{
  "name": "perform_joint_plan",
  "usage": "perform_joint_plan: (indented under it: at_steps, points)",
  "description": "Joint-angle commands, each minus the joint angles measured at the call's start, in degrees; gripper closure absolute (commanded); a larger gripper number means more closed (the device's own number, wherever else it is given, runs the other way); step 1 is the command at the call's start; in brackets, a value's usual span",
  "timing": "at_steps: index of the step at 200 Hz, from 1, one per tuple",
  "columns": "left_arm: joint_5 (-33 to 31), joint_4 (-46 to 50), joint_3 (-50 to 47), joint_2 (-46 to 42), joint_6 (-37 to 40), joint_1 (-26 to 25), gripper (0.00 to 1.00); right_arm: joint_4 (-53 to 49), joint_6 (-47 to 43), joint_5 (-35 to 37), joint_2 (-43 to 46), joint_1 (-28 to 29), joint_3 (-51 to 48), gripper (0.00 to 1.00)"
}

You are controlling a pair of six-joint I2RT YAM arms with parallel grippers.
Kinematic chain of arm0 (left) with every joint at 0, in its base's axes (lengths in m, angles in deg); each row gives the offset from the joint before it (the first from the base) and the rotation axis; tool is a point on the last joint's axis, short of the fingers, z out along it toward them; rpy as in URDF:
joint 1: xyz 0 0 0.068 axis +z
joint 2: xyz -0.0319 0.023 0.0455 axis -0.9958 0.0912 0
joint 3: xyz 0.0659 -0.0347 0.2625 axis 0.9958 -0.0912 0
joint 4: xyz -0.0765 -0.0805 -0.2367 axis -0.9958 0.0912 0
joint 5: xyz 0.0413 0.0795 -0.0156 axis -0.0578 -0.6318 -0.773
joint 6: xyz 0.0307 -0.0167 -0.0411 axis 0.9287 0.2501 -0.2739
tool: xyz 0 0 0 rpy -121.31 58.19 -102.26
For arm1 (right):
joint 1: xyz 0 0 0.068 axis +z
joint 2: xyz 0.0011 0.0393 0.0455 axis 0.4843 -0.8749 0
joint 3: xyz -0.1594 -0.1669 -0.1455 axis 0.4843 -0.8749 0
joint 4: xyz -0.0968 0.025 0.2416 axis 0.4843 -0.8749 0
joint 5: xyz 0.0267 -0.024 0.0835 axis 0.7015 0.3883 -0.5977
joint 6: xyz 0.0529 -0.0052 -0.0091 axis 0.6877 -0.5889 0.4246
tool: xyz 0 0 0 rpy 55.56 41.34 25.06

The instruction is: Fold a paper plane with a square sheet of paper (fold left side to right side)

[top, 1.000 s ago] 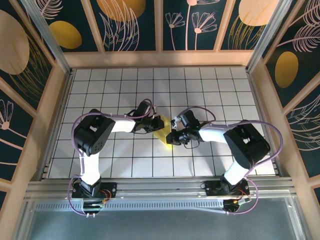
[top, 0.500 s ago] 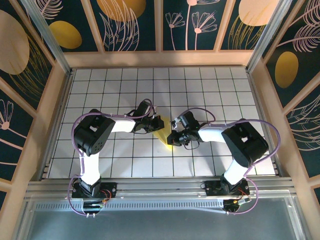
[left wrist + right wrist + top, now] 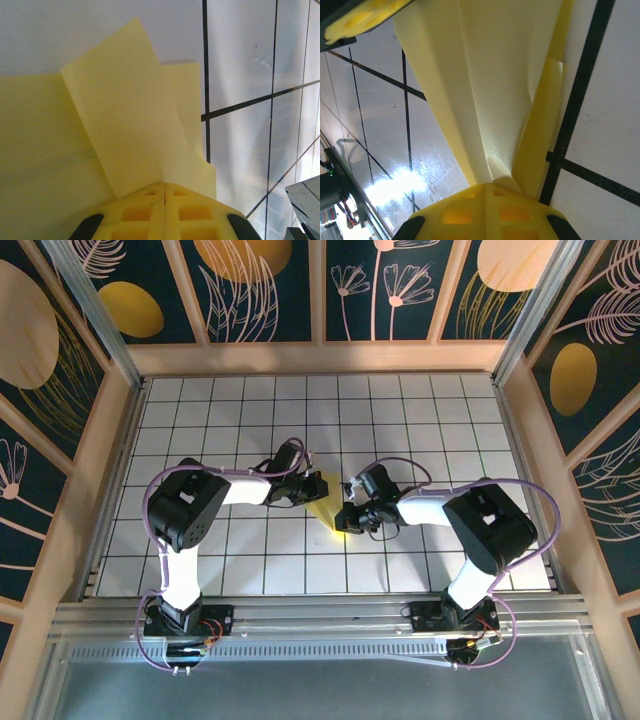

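Partly folded yellow paper at frame centre, on white grid table. We see left gripper and right gripper each pinched shut on it. We judge mid-fold; next, align edges, press crease.

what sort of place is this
Probably a robot test enclosure, not a home: a white grid-tiled table boxed in by wood-framed floral panels, with the left arm and right arm bolted to an aluminium rail.

Pale yellow paper, partly folded into a narrow pointed wedge, flaps raised off the tabletop, centre of grid.
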Motion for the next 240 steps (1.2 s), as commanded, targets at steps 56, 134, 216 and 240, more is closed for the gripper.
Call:
perform_joint_plan:
  at_steps: [56, 134, 216, 240]
  points:
    - [-6.1, 9.0, -1.25, 2.03, 0.15, 0.33, 1.0, -8.42, -0.73, -0.22, 2.65, 1.14, -6.59, 1.0]
    - [-5.92, 8.81, -1.31, 1.57, -0.05, 0.33, 1.0, -12.6, -2.62, -2.04, 9.88, 1.04, -5.51, 1.0]
    - [-5.57, 8.46, -1.29, 0.91, -0.31, 0.33, 1.0, 1.05, 1.4, -0.06, 6.38, -0.05, 1.28, 1.0]
    - [-5.48, 8.47, -1.36, 0.83, -0.3, 0.34, 1.0, 2.78, 1.49, 2.09, 2.62, -0.08, 3.29, 1.0]
